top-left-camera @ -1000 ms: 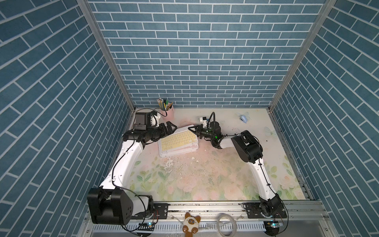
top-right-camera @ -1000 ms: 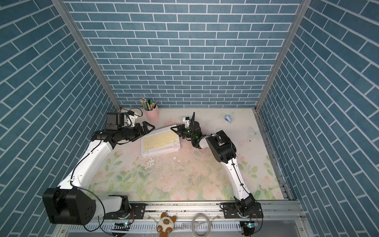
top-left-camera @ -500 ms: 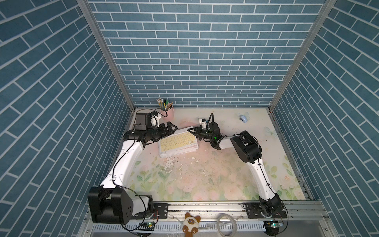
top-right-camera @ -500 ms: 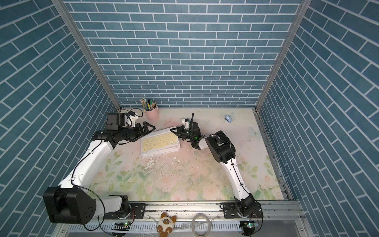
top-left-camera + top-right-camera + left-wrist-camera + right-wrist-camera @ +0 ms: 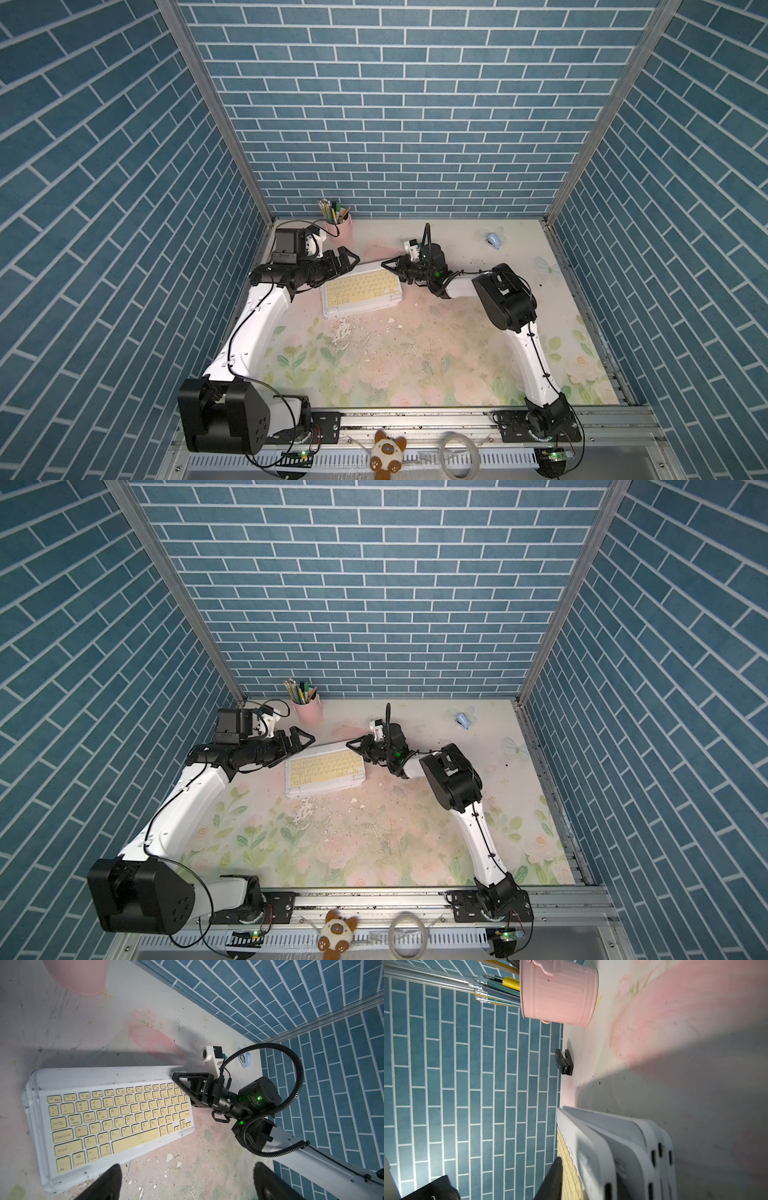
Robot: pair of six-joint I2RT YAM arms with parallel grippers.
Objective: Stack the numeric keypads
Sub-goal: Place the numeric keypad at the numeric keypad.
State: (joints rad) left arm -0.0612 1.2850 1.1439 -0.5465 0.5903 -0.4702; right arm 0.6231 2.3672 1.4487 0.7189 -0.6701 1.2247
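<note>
The numeric keypads (image 5: 361,291) (image 5: 326,769) lie in one stack at the back left of the table, and the top one has pale yellow keys (image 5: 104,1118). The right wrist view shows their white edges (image 5: 602,1147) layered, slightly offset. My right gripper (image 5: 387,264) (image 5: 351,742) (image 5: 589,1169) is open astride the top keypad's far right corner, with one finger (image 5: 552,1178) over the keys and the other under the frame. My left gripper (image 5: 349,258) (image 5: 304,737) (image 5: 187,1188) hovers open at the stack's back left corner, holding nothing.
A pink pencil cup (image 5: 337,230) (image 5: 560,995) stands at the back wall behind the stack. A black stapler (image 5: 564,1061) lies by the left wall. A small light-blue stapler (image 5: 493,240) (image 5: 245,1059) sits at the back right. Brick walls enclose three sides.
The right gripper's jaws have parted around the top keypad's corner. Both arms have stayed almost where they were, and the top keypad's right end has come down onto the stack.
</note>
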